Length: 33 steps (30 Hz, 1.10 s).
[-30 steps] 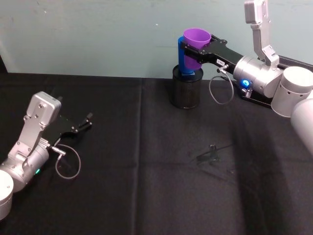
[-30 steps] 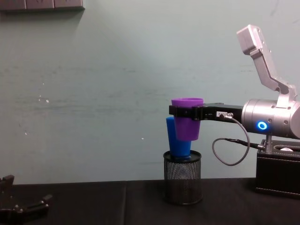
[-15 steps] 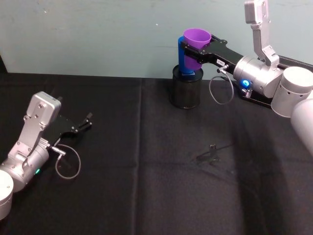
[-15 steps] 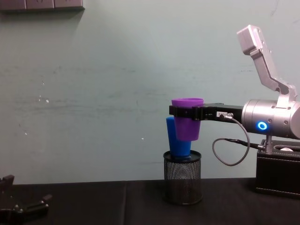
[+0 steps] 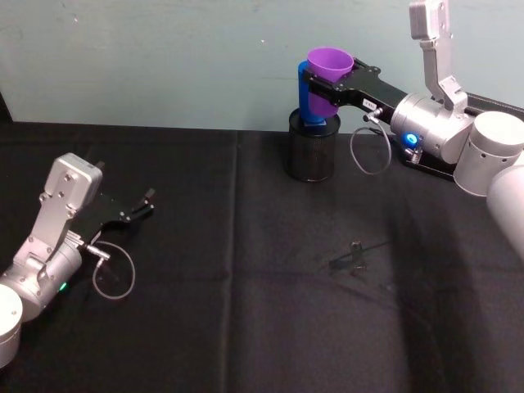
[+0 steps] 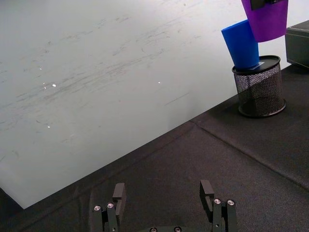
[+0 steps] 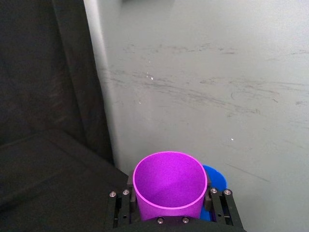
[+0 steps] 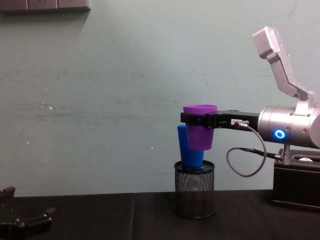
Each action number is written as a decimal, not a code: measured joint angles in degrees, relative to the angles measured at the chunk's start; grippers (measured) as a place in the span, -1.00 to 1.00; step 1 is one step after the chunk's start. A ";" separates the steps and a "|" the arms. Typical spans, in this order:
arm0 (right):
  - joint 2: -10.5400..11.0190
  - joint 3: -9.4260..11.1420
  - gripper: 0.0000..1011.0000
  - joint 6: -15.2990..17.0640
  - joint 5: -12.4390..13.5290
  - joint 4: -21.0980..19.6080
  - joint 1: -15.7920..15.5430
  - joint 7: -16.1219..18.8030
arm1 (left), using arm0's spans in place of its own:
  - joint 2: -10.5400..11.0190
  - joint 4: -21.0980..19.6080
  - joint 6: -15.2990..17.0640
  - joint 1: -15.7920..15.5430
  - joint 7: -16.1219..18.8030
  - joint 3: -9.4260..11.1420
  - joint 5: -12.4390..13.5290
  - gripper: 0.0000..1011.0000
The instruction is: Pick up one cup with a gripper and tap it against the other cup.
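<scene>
At 12 o'clock the right end effector (image 8: 192, 119) clamps the light, stiff, likely slippery purple cup (image 8: 200, 137) just under its rim, beside the blue cup (image 8: 186, 150) on a mesh holder (image 8: 195, 195); the left end effector (image 6: 163, 194) sits parted at 8 o'clock.

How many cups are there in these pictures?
2. A purple cup is held in the air by the right gripper; a blue cup stands upright on the black mesh holder beside it. I see no others.

Cup (image 5: 330, 63) in the right gripper (image 5: 315, 82), high above the table (image 5: 246, 262), second cup (image 5: 304, 101) just beside it, standing on a pen holder (image 5: 310, 154) below, left gripper (image 5: 139, 211) well apart.
</scene>
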 joint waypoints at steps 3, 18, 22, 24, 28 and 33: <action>0.00 0.00 0.47 0.00 0.00 0.00 0.00 0.00 | 0.00 0.00 0.00 0.00 0.00 0.00 0.00 0.99; 0.00 0.00 0.47 0.00 0.00 0.00 0.00 0.00 | 0.00 0.00 0.00 0.00 0.00 0.00 0.00 0.99; 0.00 0.00 0.47 0.00 0.00 0.00 0.00 0.00 | 0.00 0.00 0.00 0.00 0.00 0.00 0.00 0.99; 0.00 0.00 0.47 0.00 0.00 0.00 0.00 0.00 | 0.00 0.00 0.00 0.00 0.00 0.00 0.00 0.99; 0.00 0.00 0.47 0.00 0.00 0.00 0.00 0.00 | 0.00 0.00 0.00 0.00 0.00 0.00 0.00 0.99; 0.00 0.00 0.47 -0.01 0.00 0.00 0.00 0.00 | 0.00 0.00 0.00 0.00 0.00 0.00 0.00 0.99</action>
